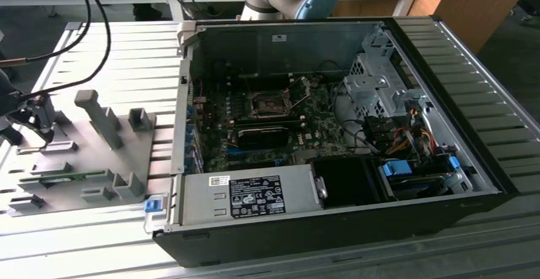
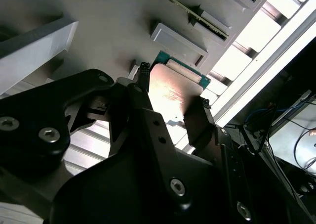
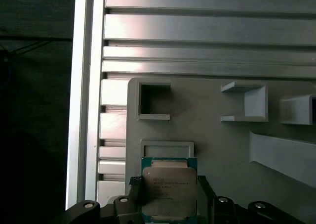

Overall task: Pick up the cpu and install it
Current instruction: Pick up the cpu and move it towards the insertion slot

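1. Exterior view: the gripper (image 1: 34, 124) hangs low over the grey fixture plate (image 1: 160, 149) at the exterior view's far left, mid-height. It is well apart from the open computer case (image 1: 337, 241) in the centre. The socket (image 1: 270, 105) sits in the upper middle of the frame.
2. Second wrist view: the gripper's 2 fingers (image 2: 197, 117) are clamped against opposite edges of the cpu (image 2: 173, 90), its silvery top facing the camera. Gripping by the edges probably keeps the underside contacts untouched and the chip square.
3. First wrist view: the cpu sits level between the fingertips, just beside a raised rectangular frame (image 3: 167, 147) on the plate. The cpu hangs clear of the plate.
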### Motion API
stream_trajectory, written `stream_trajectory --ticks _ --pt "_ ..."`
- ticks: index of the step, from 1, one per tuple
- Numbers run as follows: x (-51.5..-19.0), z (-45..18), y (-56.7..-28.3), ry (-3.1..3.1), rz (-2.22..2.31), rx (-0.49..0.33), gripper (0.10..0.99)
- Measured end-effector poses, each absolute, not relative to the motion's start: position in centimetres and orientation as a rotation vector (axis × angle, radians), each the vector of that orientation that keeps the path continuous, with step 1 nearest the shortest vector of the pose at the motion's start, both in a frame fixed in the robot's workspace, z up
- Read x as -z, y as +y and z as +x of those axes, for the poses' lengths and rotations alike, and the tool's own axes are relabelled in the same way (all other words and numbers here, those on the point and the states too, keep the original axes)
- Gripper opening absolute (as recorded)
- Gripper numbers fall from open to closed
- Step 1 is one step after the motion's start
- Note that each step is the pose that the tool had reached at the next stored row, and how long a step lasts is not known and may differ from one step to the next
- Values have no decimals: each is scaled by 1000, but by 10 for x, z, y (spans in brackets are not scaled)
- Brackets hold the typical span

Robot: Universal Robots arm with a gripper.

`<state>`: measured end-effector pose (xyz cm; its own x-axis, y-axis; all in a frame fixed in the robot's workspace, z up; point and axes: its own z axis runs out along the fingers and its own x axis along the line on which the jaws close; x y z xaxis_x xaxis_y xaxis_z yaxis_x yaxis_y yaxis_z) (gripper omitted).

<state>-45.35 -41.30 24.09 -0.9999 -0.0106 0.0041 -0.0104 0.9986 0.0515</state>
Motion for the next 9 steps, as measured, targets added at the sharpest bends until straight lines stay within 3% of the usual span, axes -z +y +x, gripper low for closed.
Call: stream_trajectory --ticks 9 --pt "-246 -454 -413 -3136 16 81 529"
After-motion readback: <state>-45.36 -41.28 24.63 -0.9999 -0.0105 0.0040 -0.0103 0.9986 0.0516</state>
